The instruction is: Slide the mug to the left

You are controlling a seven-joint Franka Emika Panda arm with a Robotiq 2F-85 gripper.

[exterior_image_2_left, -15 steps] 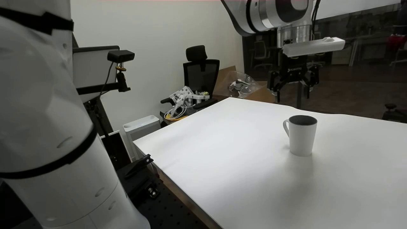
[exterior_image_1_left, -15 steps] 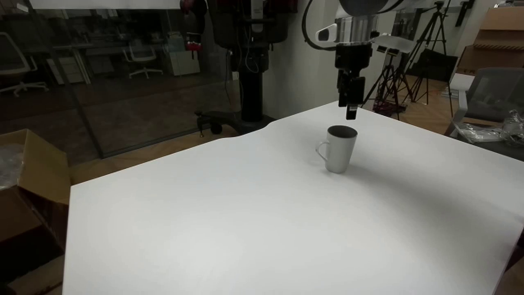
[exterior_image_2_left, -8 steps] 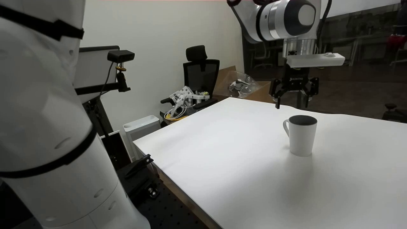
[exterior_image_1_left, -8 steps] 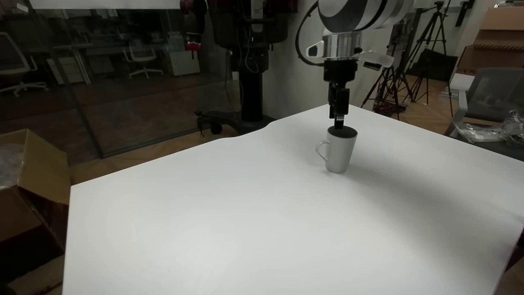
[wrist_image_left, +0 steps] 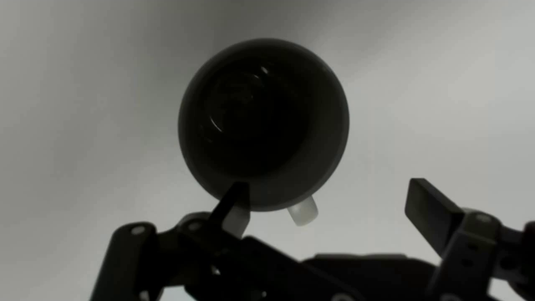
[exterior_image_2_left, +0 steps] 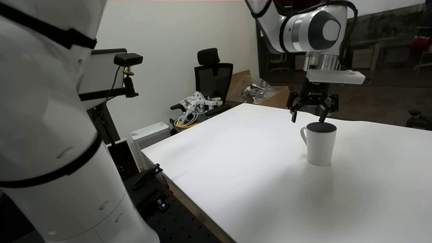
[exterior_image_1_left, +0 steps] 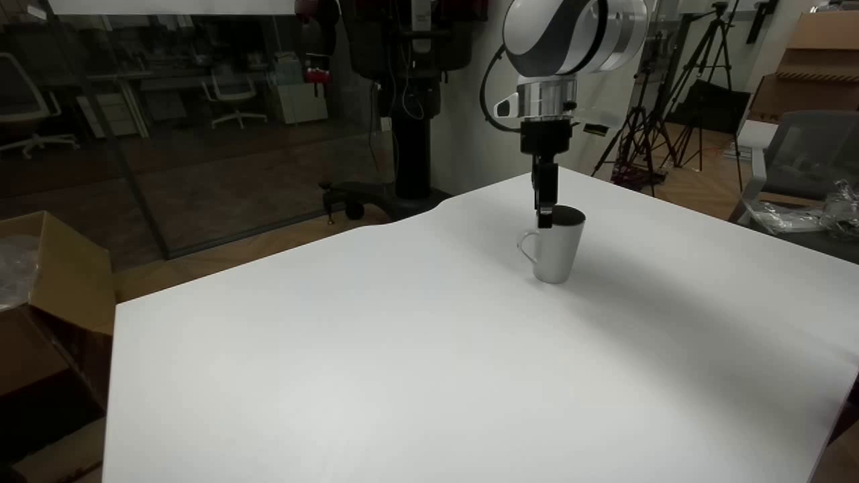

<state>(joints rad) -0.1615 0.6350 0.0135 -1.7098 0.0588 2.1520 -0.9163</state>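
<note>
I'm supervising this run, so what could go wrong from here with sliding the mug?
In the wrist view, one fingertip of the end effector overlaps the rim of the mug, so moving straight down might strike the rim and tip the mug; whether it touches now, I can't tell. The handle shows between the spread fingertips, so closing could pinch it and twist the mug.

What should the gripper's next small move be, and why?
Probably a small sideways shift to centre the gripper on the mug before lowering: in the wrist view the gripper is open, but one finger overlaps the mug's outline while the other finger stands well clear.
</note>
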